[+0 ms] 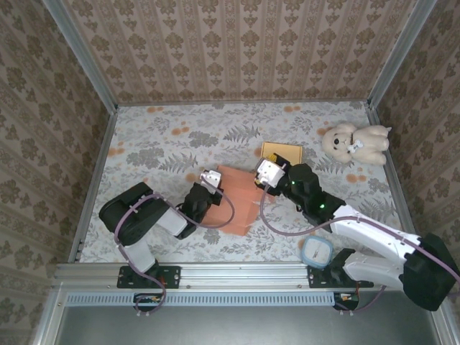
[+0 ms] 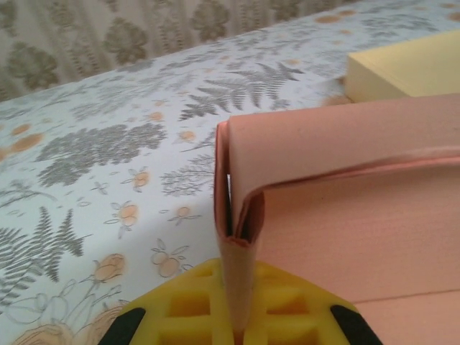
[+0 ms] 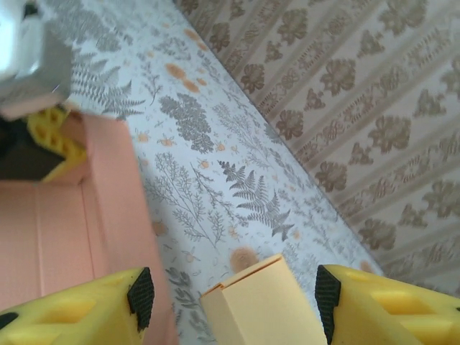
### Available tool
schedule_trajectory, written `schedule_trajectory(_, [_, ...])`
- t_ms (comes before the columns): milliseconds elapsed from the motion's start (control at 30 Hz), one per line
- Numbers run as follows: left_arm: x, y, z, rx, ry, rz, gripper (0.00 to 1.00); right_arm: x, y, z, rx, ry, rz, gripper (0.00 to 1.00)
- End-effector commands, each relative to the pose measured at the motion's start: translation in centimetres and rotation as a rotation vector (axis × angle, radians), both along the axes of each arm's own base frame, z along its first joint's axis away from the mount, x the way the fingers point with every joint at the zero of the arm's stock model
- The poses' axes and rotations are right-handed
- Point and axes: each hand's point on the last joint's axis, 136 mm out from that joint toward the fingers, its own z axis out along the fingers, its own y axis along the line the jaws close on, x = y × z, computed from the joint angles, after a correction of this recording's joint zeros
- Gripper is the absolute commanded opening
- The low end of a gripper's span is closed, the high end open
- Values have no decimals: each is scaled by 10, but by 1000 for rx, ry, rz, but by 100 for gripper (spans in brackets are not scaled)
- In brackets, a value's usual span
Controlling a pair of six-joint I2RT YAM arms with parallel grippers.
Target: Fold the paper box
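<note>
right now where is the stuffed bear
In the top view the stuffed bear lies near the far right corner of the table, just right of the yellow box.

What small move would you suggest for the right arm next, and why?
Probably slide the open right gripper onto the raised wall of the paper box and pinch it: the left gripper clamps a folded wall, while the right hangs beside the yellow box.

Paper box [image 2: 345, 237] cut off at rt & btm edges.
</note>
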Motion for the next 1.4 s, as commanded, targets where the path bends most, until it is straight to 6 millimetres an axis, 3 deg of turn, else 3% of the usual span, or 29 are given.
schedule_trajectory(0, [-15,-27,8,8,-64,-250,0,-2,-16,4,308,244,-198,61])
schedule_trajectory(200, [-23,-32,-2,6,-33,-339,2,-16,-17,-37,501,448,-295,59])
schedule_trajectory(400, [-28,-40,-16,3,10,-406,3,-20,-19,-74,480,513,-335,60])
schedule_trajectory(700, [-20,-44,-34,0,62,-392,6,-26,-3,-115,466,619,-291,59])
schedule_trajectory(1033, [-8,-35,-35,-12,68,-296,14,-27,7,-139,401,649,-283,59])
schedule_trajectory(1167, [-12,-37,-27,-30,62,-321,26,-28,8,-136,404,647,-280,59])
schedule_trajectory(1367, [-14,-36,-15,-53,43,-318,31,-30,8,-130,409,643,-276,59])
